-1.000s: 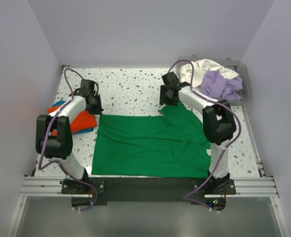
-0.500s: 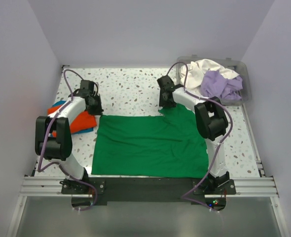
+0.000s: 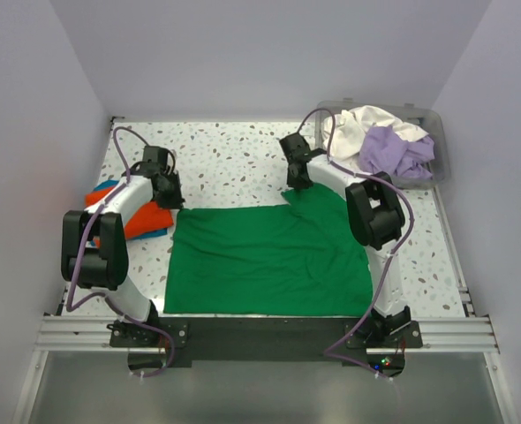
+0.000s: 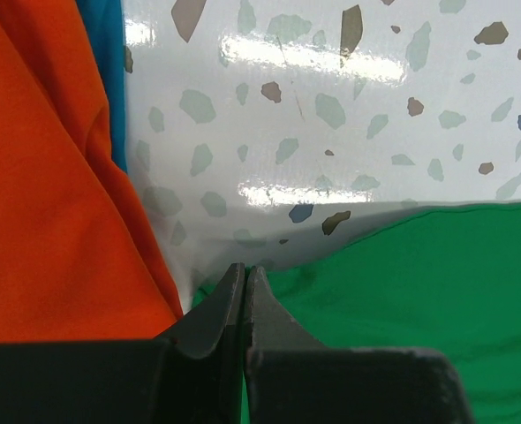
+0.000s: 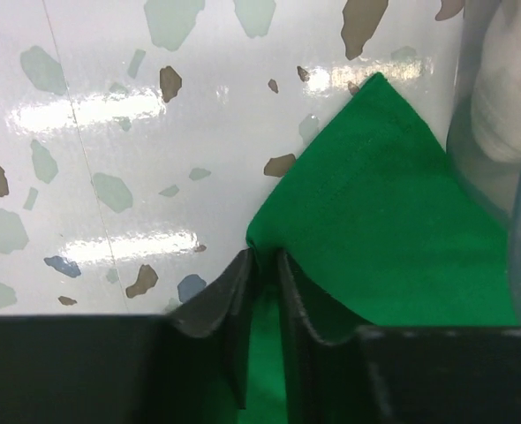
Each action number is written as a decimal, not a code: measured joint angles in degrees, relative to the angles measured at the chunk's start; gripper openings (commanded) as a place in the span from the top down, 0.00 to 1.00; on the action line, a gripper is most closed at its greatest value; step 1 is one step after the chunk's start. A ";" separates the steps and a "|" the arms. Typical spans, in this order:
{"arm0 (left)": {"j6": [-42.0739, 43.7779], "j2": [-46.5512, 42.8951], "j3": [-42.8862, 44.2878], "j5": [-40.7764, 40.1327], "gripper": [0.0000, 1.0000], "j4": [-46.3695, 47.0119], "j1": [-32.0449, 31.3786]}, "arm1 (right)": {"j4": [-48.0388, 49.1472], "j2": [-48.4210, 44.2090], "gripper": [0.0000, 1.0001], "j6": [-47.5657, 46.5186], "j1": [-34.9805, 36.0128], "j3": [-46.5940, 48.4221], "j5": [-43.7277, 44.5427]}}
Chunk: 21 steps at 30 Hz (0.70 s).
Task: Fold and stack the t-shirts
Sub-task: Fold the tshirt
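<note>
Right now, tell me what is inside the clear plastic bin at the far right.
The clear plastic bin holds a white t-shirt and a lavender t-shirt, both crumpled and heaped above its rim. Anything beneath them, and the bin's floor, is covered and cannot be seen.

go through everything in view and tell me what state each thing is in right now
green t-shirt: folded in half lengthwise, lying flat.
orange t-shirt: folded, lying on a blue one.
white and lavender shirts: crumpled in the clear bin.
left gripper: shut at the green shirt's corner.
right gripper: nearly shut on the green shirt's edge.
</note>
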 measured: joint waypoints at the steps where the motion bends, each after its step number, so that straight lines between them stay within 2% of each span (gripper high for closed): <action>1: 0.02 -0.02 -0.07 -0.02 1.00 -0.04 0.00 | -0.04 0.00 0.87 0.04 0.00 0.00 0.00; 4: 0.09 -0.02 -0.07 -0.02 1.00 0.00 0.00 | -0.11 0.00 1.00 0.20 -0.04 0.00 -0.26; 13: 1.09 -0.02 -0.04 -0.09 1.00 0.00 0.00 | -2.67 -0.98 1.00 0.63 -0.04 0.00 -0.46; 21: 1.16 -0.76 0.59 -0.42 1.00 -0.02 0.00 | -7.34 -11.43 1.00 1.64 -0.02 -3.54 1.38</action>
